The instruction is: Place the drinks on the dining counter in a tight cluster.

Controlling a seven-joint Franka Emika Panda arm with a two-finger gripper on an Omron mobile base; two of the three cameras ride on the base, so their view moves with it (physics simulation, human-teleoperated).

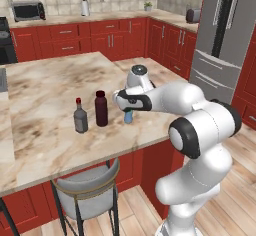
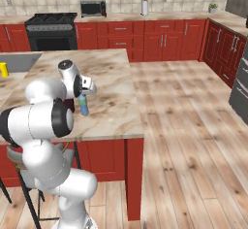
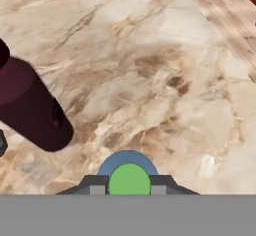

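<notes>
My gripper (image 1: 128,108) is shut on the slim blue water bottle (image 1: 128,116), held upright by its green top (image 3: 129,179), with its base at or just above the dining counter (image 1: 45,95). From the right base view the bottle (image 2: 84,106) hangs under the gripper (image 2: 83,95), near the counter's (image 2: 114,77) right part. A wider dark maroon bottle (image 1: 101,109) stands a short way left of it, and looms large at the left of the hand view (image 3: 30,112). The grey glass bottle with a red cap (image 1: 80,116) stands just left of the maroon one.
A grey round-seated stool (image 1: 85,187) sits below the counter's front edge. A small yellow cup (image 2: 4,69) stands far left by the sink. The counter's right edge drops to the wood floor (image 2: 184,126). A steel fridge (image 1: 225,30) stands at the right.
</notes>
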